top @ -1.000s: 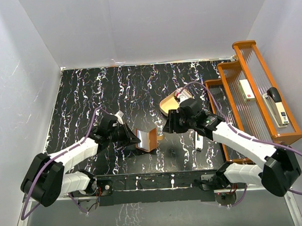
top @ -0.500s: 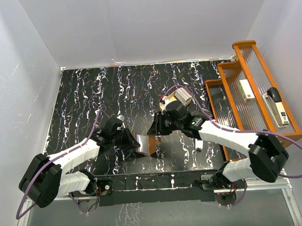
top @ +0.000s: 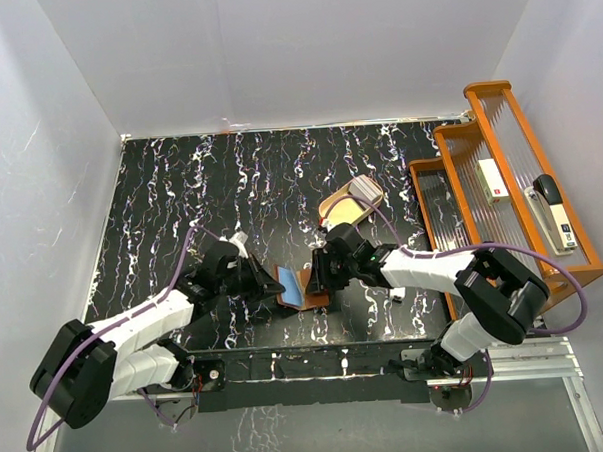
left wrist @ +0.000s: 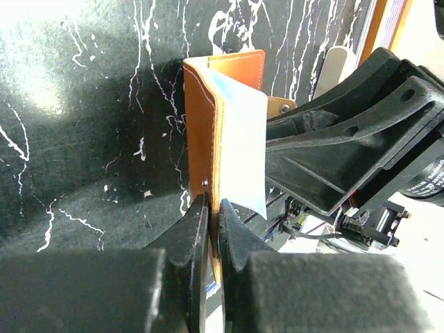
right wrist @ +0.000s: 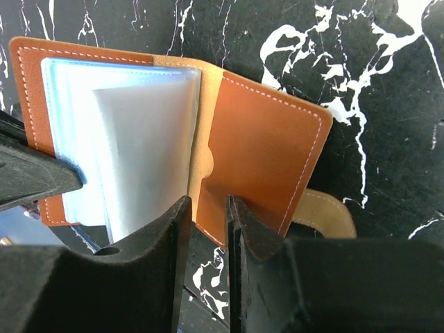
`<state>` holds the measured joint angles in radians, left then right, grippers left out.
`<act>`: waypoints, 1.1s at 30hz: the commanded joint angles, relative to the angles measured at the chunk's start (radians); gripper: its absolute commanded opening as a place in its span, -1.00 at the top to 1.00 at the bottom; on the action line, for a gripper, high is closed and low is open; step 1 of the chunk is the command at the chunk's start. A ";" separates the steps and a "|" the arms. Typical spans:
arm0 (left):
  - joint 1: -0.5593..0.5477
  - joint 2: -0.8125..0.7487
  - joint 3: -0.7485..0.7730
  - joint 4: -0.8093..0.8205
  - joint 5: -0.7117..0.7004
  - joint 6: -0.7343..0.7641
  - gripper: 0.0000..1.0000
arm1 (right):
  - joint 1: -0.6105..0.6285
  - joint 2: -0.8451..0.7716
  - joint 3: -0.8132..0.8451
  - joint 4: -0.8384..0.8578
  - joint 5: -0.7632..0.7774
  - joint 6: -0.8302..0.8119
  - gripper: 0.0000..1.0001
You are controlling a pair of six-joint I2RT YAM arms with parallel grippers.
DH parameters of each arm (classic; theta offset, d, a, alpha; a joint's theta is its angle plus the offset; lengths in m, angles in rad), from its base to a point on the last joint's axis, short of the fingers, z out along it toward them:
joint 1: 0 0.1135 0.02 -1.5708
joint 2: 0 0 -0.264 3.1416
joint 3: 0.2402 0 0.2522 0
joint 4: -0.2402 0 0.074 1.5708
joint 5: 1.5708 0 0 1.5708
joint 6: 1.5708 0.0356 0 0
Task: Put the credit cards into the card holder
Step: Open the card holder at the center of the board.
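The card holder [top: 296,288] is a brown leather bifold that is held open near the table's front middle. My left gripper [top: 272,284] is shut on its left cover [left wrist: 201,125], with both fingers [left wrist: 214,205] pinching the leather edge. The grey-blue pockets [right wrist: 132,139] fan up from the spine. My right gripper [top: 317,275] hovers over the right flap [right wrist: 263,146]. A narrow gap separates its fingertips [right wrist: 208,201], and nothing is gripped between them. A small flat pale stack [top: 364,190], seemingly the credit cards, rests on the tan tray.
The tan oval tray [top: 339,212] sits behind the right gripper. A narrow white stick [top: 397,294] lies to the right of the holder. An orange stepped rack [top: 500,192] with a stapler [top: 553,210] and a white box fills the right edge.
My right gripper swung from the tray down and left to the holder, its jaws narrowing. The holder was spread wider open. The left arm shifted slightly forward.
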<state>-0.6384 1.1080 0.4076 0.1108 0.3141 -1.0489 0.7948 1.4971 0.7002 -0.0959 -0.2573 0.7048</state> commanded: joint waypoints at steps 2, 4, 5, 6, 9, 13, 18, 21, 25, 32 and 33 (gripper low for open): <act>-0.004 -0.024 -0.025 0.110 0.056 -0.014 1.00 | 0.001 0.004 -0.018 0.123 0.009 -0.019 0.52; -0.004 -0.024 -0.024 0.116 0.067 -0.005 0.98 | 0.001 0.001 -0.022 0.123 0.010 -0.021 0.53; -0.005 -0.026 -0.025 0.115 0.067 -0.002 0.88 | 0.001 -0.001 -0.023 0.123 0.010 -0.022 0.53; -0.004 -0.028 -0.024 0.112 0.066 0.000 0.80 | 0.001 -0.004 -0.025 0.124 0.011 -0.022 0.52; -0.004 -0.035 -0.035 0.129 0.064 -0.001 0.92 | 0.001 -0.007 -0.030 0.126 0.017 -0.022 0.54; -0.005 -0.033 -0.072 0.231 0.099 -0.032 1.00 | 0.001 -0.005 -0.046 0.140 0.020 -0.020 0.56; -0.004 -0.025 -0.075 0.263 0.115 -0.025 1.00 | 0.001 -0.008 -0.066 0.156 0.019 -0.012 0.56; -0.004 -0.036 -0.084 0.288 0.115 -0.026 0.89 | 0.001 -0.008 -0.069 0.157 0.021 -0.014 0.57; -0.004 -0.049 -0.106 0.330 0.115 -0.034 1.00 | 0.001 -0.005 -0.081 0.173 0.020 -0.011 0.58; -0.004 -0.037 -0.142 0.442 0.146 -0.049 1.00 | 0.002 -0.001 -0.078 0.177 0.019 -0.009 0.59; -0.004 -0.041 -0.146 0.430 0.137 -0.044 1.00 | 0.001 -0.005 -0.075 0.172 0.021 -0.009 0.59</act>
<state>-0.6380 1.0950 0.2626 0.4431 0.4129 -1.0931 0.7948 1.4986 0.6243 0.0372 -0.2573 0.7059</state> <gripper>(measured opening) 0.029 0.208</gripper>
